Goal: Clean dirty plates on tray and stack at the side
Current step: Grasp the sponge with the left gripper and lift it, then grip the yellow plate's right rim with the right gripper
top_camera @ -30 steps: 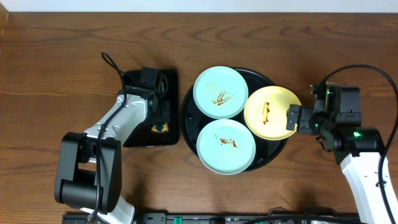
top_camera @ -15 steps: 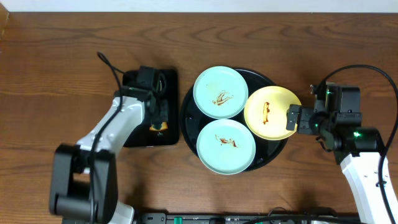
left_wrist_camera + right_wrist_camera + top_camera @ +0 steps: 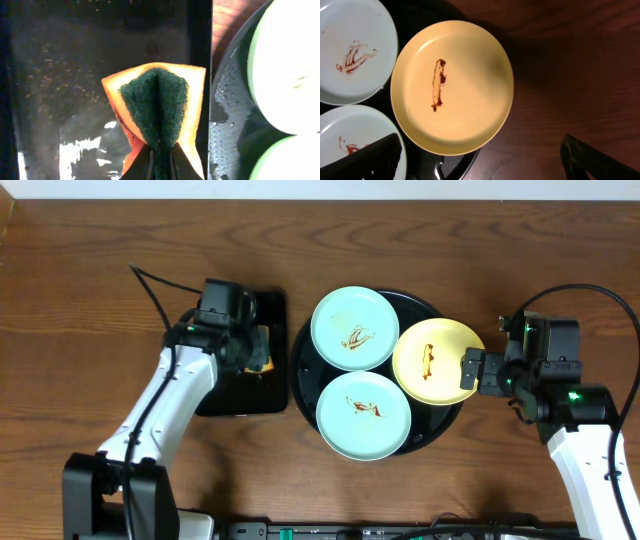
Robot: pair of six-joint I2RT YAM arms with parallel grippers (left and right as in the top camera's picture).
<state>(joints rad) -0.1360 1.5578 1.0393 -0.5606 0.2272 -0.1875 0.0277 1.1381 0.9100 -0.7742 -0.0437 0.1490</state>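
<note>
Three smeared plates lie on the round black tray (image 3: pixel 303 385): a teal plate (image 3: pixel 354 328) at the back, a teal plate (image 3: pixel 365 415) at the front and a yellow plate (image 3: pixel 437 361) at the right. My left gripper (image 3: pixel 255 355) is shut on a folded yellow-and-green sponge (image 3: pixel 160 102), held over the rectangular black tray (image 3: pixel 225 395). The left gripper (image 3: pixel 160 167) pinches the sponge's green fold. My right gripper (image 3: pixel 470 375) is open and empty by the yellow plate's right edge. In the right wrist view the yellow plate (image 3: pixel 452 87) lies ahead of that gripper (image 3: pixel 487 160).
The rectangular tray (image 3: pixel 75 75) is wet and stands just left of the round tray (image 3: pixel 225 125). Bare wooden table (image 3: pixel 100 280) lies all round. Cables trail from both arms.
My left gripper has moved the sponge toward the far end of the rectangular tray, and its arm has swung out to the left. The right arm and the plates have not moved.
</note>
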